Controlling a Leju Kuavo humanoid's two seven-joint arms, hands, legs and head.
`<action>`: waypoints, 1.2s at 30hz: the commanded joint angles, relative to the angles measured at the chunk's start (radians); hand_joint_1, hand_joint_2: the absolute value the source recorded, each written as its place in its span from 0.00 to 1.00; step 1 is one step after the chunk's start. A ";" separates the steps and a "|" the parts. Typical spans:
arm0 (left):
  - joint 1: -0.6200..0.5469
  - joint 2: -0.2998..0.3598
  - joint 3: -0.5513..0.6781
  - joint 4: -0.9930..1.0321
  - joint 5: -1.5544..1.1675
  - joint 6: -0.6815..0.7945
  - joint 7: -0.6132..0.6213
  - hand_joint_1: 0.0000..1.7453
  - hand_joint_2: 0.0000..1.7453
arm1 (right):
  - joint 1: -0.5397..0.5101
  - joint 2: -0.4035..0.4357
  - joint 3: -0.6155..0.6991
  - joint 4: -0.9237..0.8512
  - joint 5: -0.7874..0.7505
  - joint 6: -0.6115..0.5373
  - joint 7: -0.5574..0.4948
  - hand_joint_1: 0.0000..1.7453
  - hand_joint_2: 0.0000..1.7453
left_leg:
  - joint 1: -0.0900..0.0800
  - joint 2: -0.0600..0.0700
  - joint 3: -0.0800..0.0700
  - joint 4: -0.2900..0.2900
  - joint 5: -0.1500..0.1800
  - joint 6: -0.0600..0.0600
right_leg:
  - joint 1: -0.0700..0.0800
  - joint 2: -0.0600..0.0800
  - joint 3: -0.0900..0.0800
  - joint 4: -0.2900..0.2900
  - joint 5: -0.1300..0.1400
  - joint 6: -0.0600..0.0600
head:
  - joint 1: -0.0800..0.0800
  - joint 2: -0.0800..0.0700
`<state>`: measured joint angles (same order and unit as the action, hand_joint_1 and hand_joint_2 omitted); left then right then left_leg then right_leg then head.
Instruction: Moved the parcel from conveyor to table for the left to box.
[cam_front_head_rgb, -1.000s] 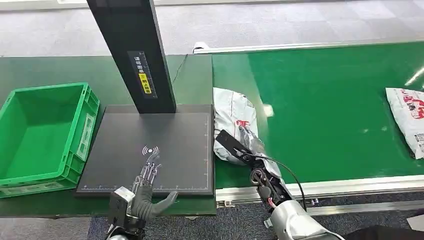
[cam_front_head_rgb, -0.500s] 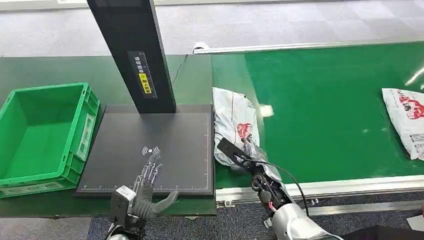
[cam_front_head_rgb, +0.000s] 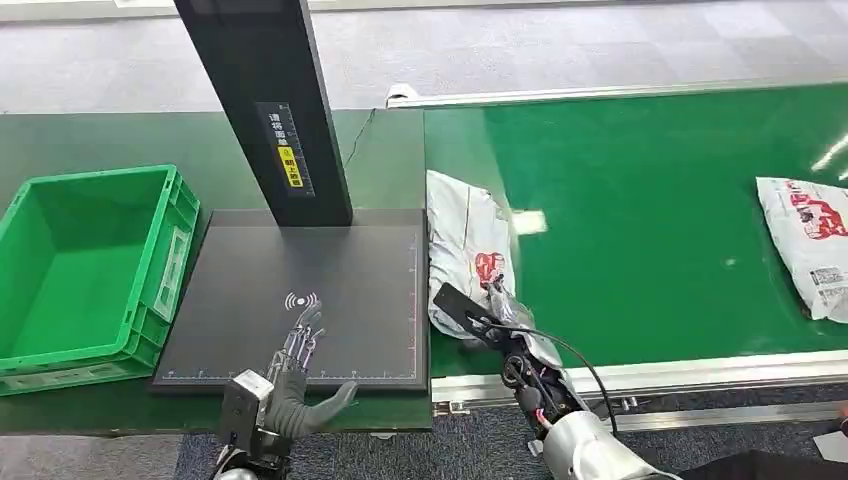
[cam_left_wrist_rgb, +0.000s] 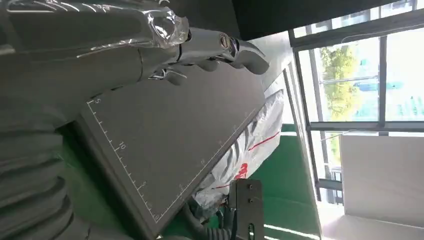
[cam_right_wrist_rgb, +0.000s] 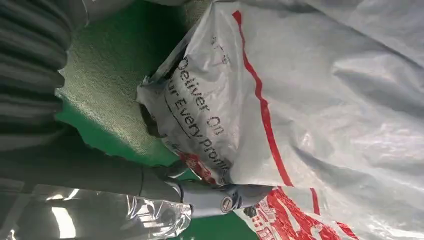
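Observation:
A grey-white parcel (cam_front_head_rgb: 468, 245) with red print lies at the conveyor's left end, against the edge of the black scanner pad (cam_front_head_rgb: 350, 290). My right hand (cam_front_head_rgb: 500, 322) is at the parcel's near end and touches its crumpled corner. Close up, its index finger lies along the parcel (cam_right_wrist_rgb: 320, 110) edge, and the other fingers are hidden. My left hand (cam_front_head_rgb: 296, 368) hovers open over the pad's near edge with fingers spread. The left wrist view shows that hand (cam_left_wrist_rgb: 125, 50) above the pad (cam_left_wrist_rgb: 165, 135), with the parcel (cam_left_wrist_rgb: 252, 147) beyond.
An empty green crate (cam_front_head_rgb: 165, 260) stands left of the pad. A dark scanner post (cam_front_head_rgb: 270, 110) rises from the pad's far side. A second printed parcel (cam_front_head_rgb: 808, 240) lies on the green belt (cam_front_head_rgb: 650, 200) at far right. A metal rail (cam_front_head_rgb: 640, 375) bounds the belt's near edge.
The second parcel has drifted left on the belt. My right arm has drawn back slightly toward me, and the near parcel's end has bunched and narrowed. The left hand has not moved.

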<state>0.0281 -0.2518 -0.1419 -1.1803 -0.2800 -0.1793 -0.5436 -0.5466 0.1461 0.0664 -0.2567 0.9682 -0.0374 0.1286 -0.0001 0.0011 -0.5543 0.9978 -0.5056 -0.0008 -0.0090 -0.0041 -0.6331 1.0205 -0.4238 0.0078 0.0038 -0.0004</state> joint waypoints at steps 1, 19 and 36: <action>-0.011 0.013 -0.015 0.046 0.004 0.000 0.010 0.00 1.00 | 0.014 -0.005 -0.018 0.050 0.004 0.024 0.027 1.00 1.00 | 0.000 -0.001 0.001 -0.001 0.000 -0.001 | 0.000 -0.001 0.002 -0.001 0.000 0.000 | 0.000 0.000; 0.072 0.002 0.009 -0.046 0.007 0.004 0.025 0.00 1.00 | 0.033 0.011 -0.060 0.036 0.094 -0.109 0.004 1.00 1.00 | 0.001 -0.001 0.004 -0.001 0.000 -0.001 | 0.001 -0.001 0.004 -0.001 -0.001 0.000 | 0.000 0.000; 0.061 -0.003 0.020 -0.003 -0.011 0.033 -0.016 0.00 1.00 | -0.017 0.172 -0.317 -0.364 -0.482 -0.444 -0.827 1.00 1.00 | -0.001 0.006 -0.002 0.001 0.000 -0.001 | -0.001 0.006 -0.003 0.002 0.001 -0.001 | 0.000 0.000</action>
<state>0.1020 -0.2636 -0.1308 -1.2310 -0.2865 -0.1633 -0.5424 -0.5364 0.2269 -0.1829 -0.3047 0.7500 -0.5077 -0.5301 0.0000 0.0014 -0.5546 0.9976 -0.5058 -0.0011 -0.0089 -0.0038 -0.6329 1.0209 -0.4239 0.0076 0.0038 -0.0004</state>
